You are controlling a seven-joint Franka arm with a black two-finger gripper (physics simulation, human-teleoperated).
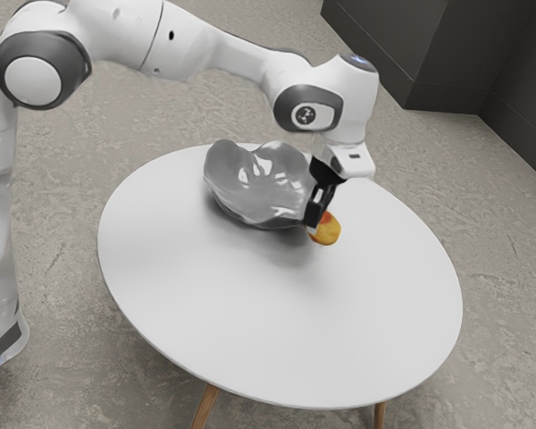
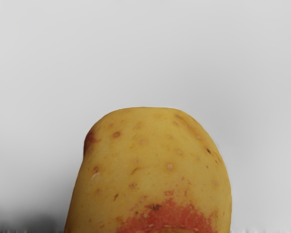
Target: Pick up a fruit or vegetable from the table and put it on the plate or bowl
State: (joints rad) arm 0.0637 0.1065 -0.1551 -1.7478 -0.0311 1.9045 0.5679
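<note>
Bright and even in the exterior view, lit softly from above. Flat, pale sheen over the whole tabletop [image 1: 250,295]. Broad white highlights across the glossy bowl [image 1: 255,179], with a dim, soft-edged shadow beneath it on the near side. A smaller, fainter, soft shadow below the fruit [image 1: 327,232]. Grey shading along the underside of the arm [image 1: 223,54], white on top. Flatly lit, mottled floor [image 1: 482,295]. Same diffuse light in the wrist view: tabletop [image 2: 145,48] a smooth pale grey, darkening to a smudged shadow low beside the fruit [image 2: 150,174]. Matte, evenly lit yellow skin there, red patch included.
</note>
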